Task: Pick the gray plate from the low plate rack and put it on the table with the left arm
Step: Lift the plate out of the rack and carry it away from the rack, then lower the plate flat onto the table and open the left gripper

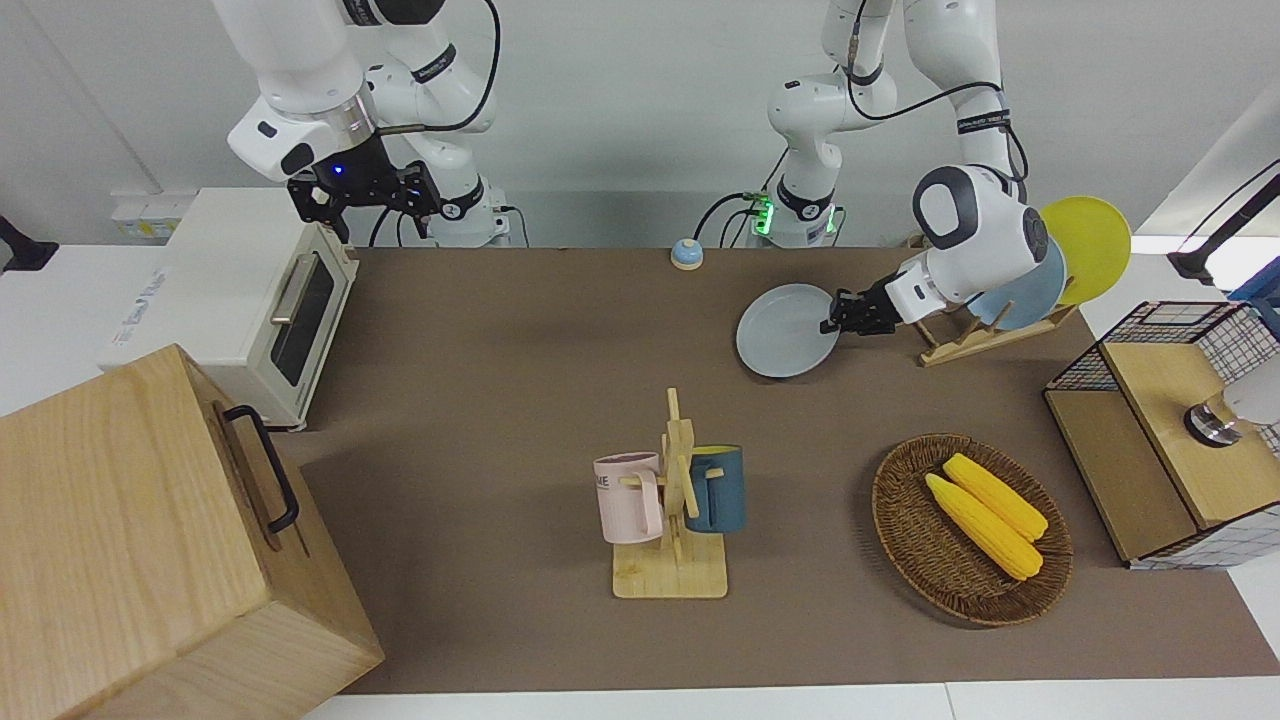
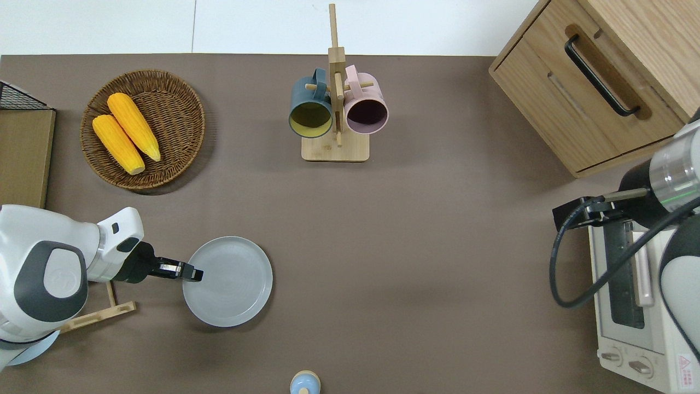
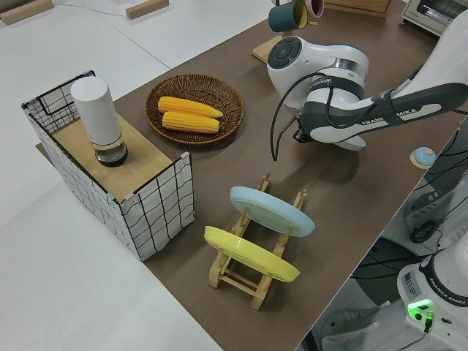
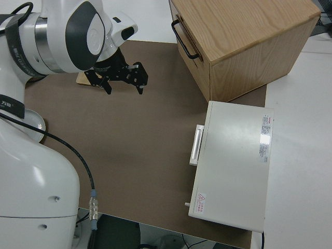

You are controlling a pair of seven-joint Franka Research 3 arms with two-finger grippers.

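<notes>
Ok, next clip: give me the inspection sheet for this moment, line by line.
Surface: matte brown table.
Job's things: round light-gray plate off the low wooden plate rack, tilted beside it; whether it touches the table is unclear.
Clutter: light-blue plate and yellow plate in the rack; wicker basket with two corn cobs; wooden mug stand with two mugs; small blue bell.
Grippers: left gripper starting to open at the plate's rim; right arm parked, right gripper open.
Cables: black cable on the right arm.
Surroundings: white toaster oven, wooden cabinet, wire crate.

lab: robot arms (image 1: 960, 215), staged table (image 1: 520, 330)
</notes>
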